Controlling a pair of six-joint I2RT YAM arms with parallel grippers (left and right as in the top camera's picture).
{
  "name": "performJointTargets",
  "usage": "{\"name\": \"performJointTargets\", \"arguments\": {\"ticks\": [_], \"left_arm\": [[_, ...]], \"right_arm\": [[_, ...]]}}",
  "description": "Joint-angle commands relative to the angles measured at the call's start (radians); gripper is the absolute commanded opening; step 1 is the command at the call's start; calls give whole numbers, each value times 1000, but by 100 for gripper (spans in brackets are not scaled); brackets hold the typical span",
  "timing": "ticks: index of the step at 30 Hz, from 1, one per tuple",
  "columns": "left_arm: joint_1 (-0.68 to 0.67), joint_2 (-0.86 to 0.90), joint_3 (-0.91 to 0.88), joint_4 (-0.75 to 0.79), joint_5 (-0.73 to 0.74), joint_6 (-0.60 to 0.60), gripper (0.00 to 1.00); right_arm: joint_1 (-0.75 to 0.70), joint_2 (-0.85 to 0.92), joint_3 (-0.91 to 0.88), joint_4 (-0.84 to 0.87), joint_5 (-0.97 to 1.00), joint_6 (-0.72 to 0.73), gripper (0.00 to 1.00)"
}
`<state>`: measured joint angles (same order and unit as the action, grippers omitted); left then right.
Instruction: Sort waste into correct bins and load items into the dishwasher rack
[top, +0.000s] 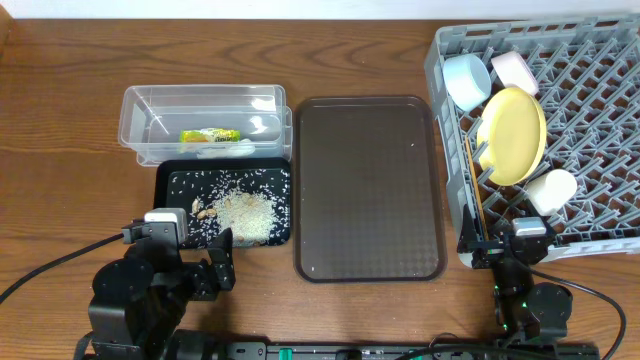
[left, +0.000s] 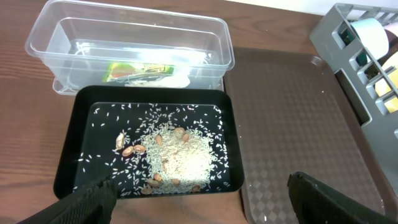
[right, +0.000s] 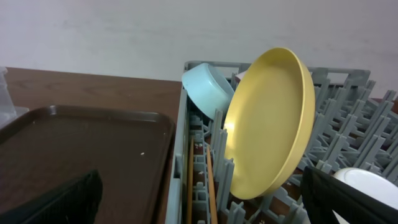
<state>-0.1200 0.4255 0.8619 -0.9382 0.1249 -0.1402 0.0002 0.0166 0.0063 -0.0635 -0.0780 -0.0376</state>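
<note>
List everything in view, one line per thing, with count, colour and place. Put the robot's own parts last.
table: 1, brown wood, under everything
dishwasher rack: 1, grey, right side
yellow plate: 1, yellow, on edge in the rack
light blue bowl: 1, light blue, rack's far-left corner
pale cup: 1, pale, in the rack beside the bowl
white bowl: 1, white, in the rack near the plate
chopsticks: 2, wood, along the rack's left edge
brown tray: 1, brown, centre
clear tub: 1, clear, far left
wrapper: 1, green-yellow-orange, in the tub
black tray-bin: 1, black, in front of the tub
rice scraps: many, white, in the tray-bin
left gripper: 1, black, open, near the tray-bin
right gripper: 1, black, open, at the rack's near-left corner
</note>
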Motion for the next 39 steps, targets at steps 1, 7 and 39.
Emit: {"name": "performJointTargets", "arguments": {"ticks": [1, 7, 39], "left_arm": [[-4, -3, 0, 0, 1, 9, 90], [-4, -3, 0, 0, 2, 9, 90], [39, -393, -656, 585, -67, 39, 90]], "right_arm": [[-16, -7, -1, -5, 6, -12, 99], [-16, -7, -1, -5, 6, -12, 99], [-16, -7, -1, -5, 6, -12, 99]]}}
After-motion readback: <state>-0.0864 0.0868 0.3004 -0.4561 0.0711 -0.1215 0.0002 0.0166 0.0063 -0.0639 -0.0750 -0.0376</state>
